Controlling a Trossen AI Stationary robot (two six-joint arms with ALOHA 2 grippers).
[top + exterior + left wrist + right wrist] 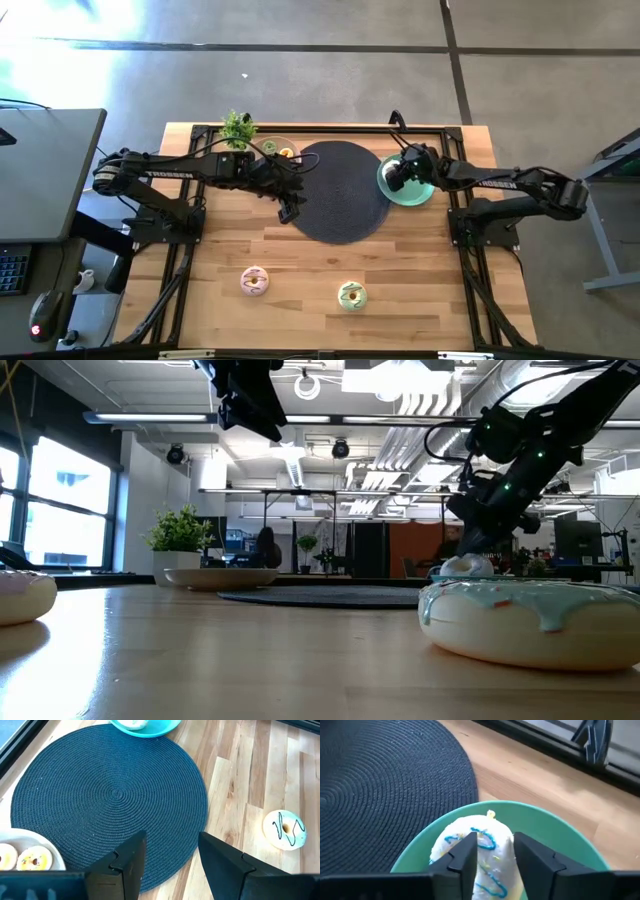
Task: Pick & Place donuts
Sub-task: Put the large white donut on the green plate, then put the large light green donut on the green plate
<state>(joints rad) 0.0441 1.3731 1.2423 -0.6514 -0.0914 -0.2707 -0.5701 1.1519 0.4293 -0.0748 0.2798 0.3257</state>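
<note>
A white ring donut with teal drizzle (535, 622) lies nearest on the wooden table (420, 270). The right gripper (492, 852) opens above a white blue-squiggled donut (487, 845) in the round teal plate (555, 832). The left gripper (170, 845), spread and empty, hovers over the dark woven round mat (110, 795).

Floor: grey concrete floor (300, 70) around my table.
Ceiling: exposed ducts (420, 400) and strip lights.
Windows: large panes (60, 510) beside me.
Furniture: dark desk (40, 170) nearby.
Far wall: orange panel (415, 545).
</note>
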